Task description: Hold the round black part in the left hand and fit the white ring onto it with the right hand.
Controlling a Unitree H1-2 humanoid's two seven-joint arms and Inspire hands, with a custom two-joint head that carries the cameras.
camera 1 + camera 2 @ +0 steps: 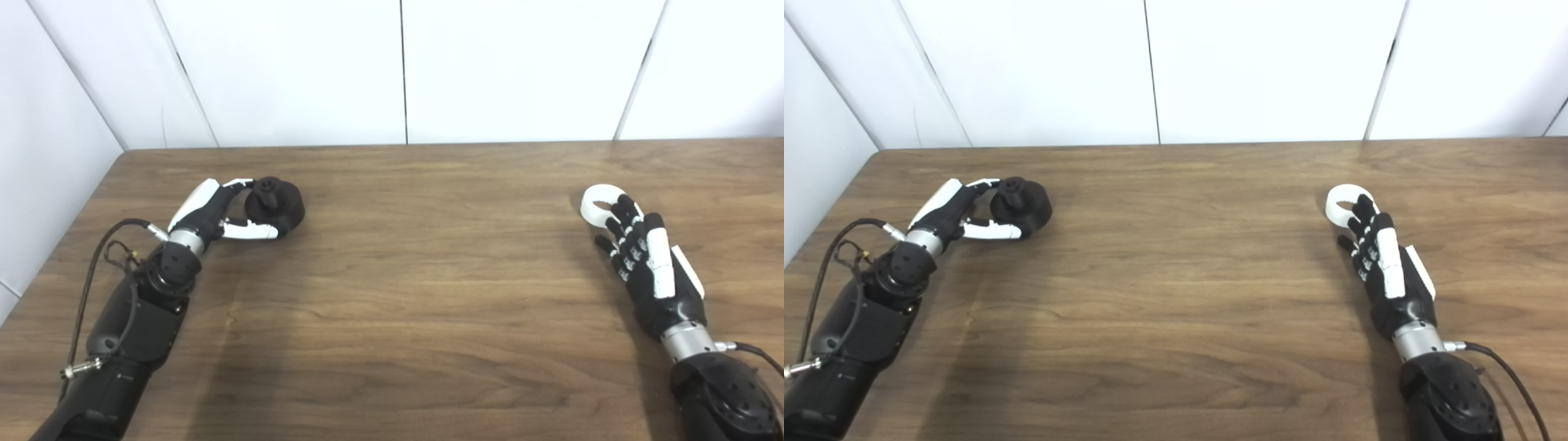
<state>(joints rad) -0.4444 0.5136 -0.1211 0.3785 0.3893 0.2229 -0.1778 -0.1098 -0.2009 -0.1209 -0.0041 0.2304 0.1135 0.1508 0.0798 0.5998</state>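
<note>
The round black part (278, 205) rests on the wooden table (404, 275) at the far left. My left hand (220, 211) is closed around it, with fingers (237, 184) on its far side and the thumb (254, 231) along its near side. The white ring (597, 205) lies flat on the table at the right. My right hand (643, 257) hovers palm down just in front of it. Its fingers are stretched out and apart, and the fingertips (623, 205) reach over the ring's near edge. The hand holds nothing.
White wall panels (404, 67) stand behind the table's far edge. The table's left edge runs close to my left arm (131, 331). Cables hang from both wrists.
</note>
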